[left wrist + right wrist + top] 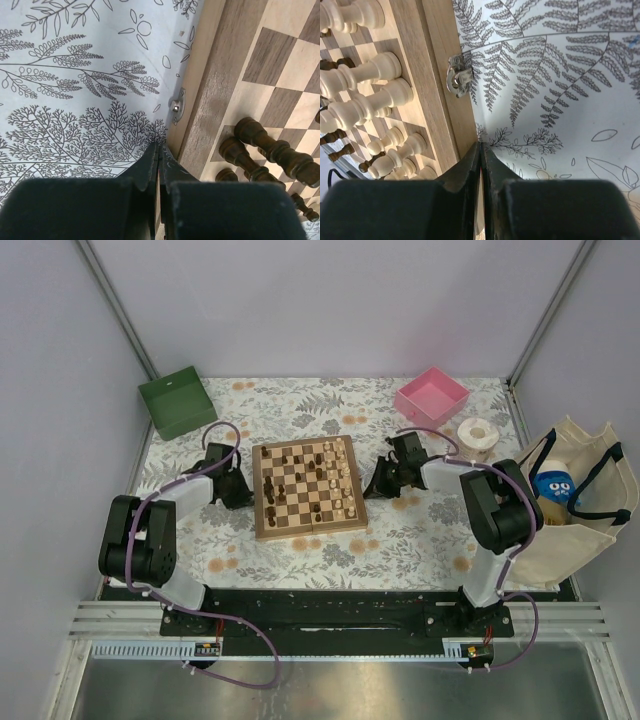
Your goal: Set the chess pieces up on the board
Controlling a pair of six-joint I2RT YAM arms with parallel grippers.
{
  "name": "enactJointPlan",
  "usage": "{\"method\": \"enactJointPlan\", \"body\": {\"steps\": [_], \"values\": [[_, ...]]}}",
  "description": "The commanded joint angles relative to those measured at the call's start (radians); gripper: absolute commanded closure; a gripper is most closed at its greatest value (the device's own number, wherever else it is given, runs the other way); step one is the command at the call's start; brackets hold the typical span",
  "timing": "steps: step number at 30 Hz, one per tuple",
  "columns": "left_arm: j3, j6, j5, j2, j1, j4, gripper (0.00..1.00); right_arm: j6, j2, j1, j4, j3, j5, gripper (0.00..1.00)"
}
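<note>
Currently: board (312, 530) sits mid-table on the floral cloth (420, 530), btw the two arms, slightly skewed to the table edge. Dark chess pieces (270, 490) stand mostly along the board's L-hand cols. Pale chess pieces (347, 485) stand mostly along the R-hand cols. Several dark ones are on centre squares. Piece types are too small to tell in top view.

L gripper (158, 148): fingers pressed together, nothing btw them. Tips are low at the board's L edge, right over the seam where the border meets the cloth. Contact w/ either: cannot tell. A small metal fitting (176, 105) on the board's side is just ahead of the tips. L wrist view shows dark chess pieces on the nearest squares, apart from the fingers.

R gripper (481, 146): fingers likewise pressed together, empty. Tips are low at the board's R edge, at the border/cloth seam. A metal latch (457, 76) on that side is just ahead of the tips. Pale chess pieces stand in rows on the nearest squares, w/ a few dark ones beyond.

Other:
- green box (178, 400) at far L corner
- pink box (432, 397) at far R
- white roll (478, 432) just beside the pink box
- cloth tote (580, 540) at the R edge, w/ a blue item (553, 488) inside
</note>
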Motion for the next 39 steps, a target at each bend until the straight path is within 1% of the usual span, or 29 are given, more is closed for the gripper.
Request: {"method": "enactJointPlan", "body": {"steps": [1,11,19,24,31,34,35,39], "values": [[-0.013,-0.025,0.044,-0.022,-0.038,0.027,1.00,0.013,-0.035,0.003,0.001,-0.042,-0.015,0.88],[-0.064,-0.091,0.029,-0.077,-0.121,0.060,1.00,0.024,-0.132,0.003,0.001,-0.126,0.017,0.89],[-0.111,-0.135,0.004,-0.144,-0.207,0.057,1.00,0.027,-0.288,0.003,-0.016,-0.282,0.080,0.88],[-0.128,-0.178,-0.020,-0.175,-0.263,0.061,1.00,0.021,-0.365,0.003,-0.019,-0.353,0.080,0.88],[-0.150,-0.244,-0.054,-0.229,-0.362,0.046,1.00,0.015,-0.466,0.003,-0.073,-0.394,0.118,0.88],[-0.156,-0.255,-0.088,-0.258,-0.377,0.027,1.00,0.009,-0.508,0.003,-0.108,-0.388,0.164,0.86],[-0.156,-0.253,-0.108,-0.272,-0.376,0.006,0.99,0.002,-0.524,0.002,-0.113,-0.382,0.176,0.84],[-0.121,-0.226,-0.233,-0.325,-0.377,-0.109,0.88,-0.028,-0.560,0.000,-0.157,-0.335,0.231,0.80]]}}
